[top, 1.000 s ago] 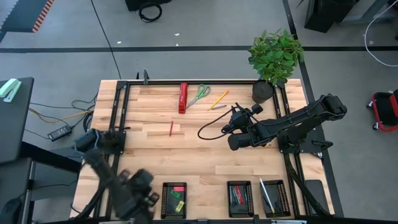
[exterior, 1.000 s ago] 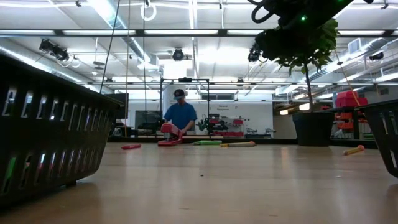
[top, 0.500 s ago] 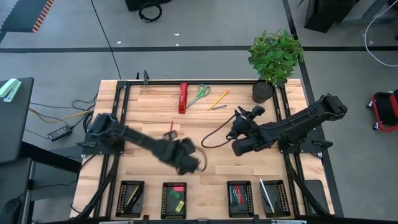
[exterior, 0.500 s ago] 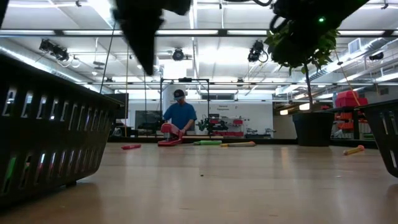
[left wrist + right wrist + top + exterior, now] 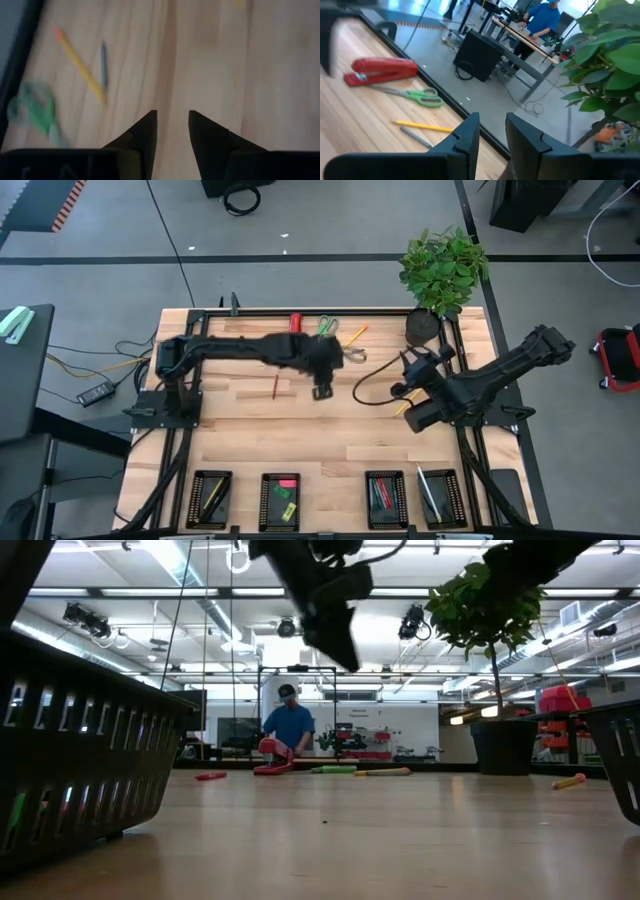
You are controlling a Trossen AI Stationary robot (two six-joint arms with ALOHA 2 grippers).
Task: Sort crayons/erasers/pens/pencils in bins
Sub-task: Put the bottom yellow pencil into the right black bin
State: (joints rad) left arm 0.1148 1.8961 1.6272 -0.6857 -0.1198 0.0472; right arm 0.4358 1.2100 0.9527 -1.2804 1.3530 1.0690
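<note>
**Left arm over the far items, right arm waiting by the plant**

Four small black rectangular mesh-sided bins sit in a row along the near edge of the pale wooden table [image 5: 330,430]. The leftmost bin [image 5: 210,498] holds a yellow stick. The second bin [image 5: 281,499] holds small flat erasers: a pink one [image 5: 288,483], plus green and yellow ones beside it. The third bin [image 5: 385,498] holds short red and dark crayons [image 5: 380,494]. The rightmost bin [image 5: 439,496] holds a slim light-coloured stick lying lengthwise.

Loose items lie at the far side. One short red crayon [image 5: 275,386] lies alone on the boards, well apart from the bins. A long yellow pencil [image 5: 352,336] lies slanted near the far edge; a slim grey pen [image 5: 416,136] lies just beside it. Green-handled scissors [image 5: 417,94] and a big red bar-shaped stapler [image 5: 382,70] lie close by. A leafy potted plant [image 5: 440,275] stands at the far right corner.

The left gripper [image 5: 172,131] hangs above bare wood just near the pencil and pen. Its two dark fingers [image 5: 144,135] stand a narrow gap apart, with nothing between them and touching nothing.

The right gripper [image 5: 491,131] is raised at the right side of the table, near the plant. Its fingers also show a narrow gap, empty.

A person in a blue top [image 5: 290,727] stands in the room beyond the table.
</note>
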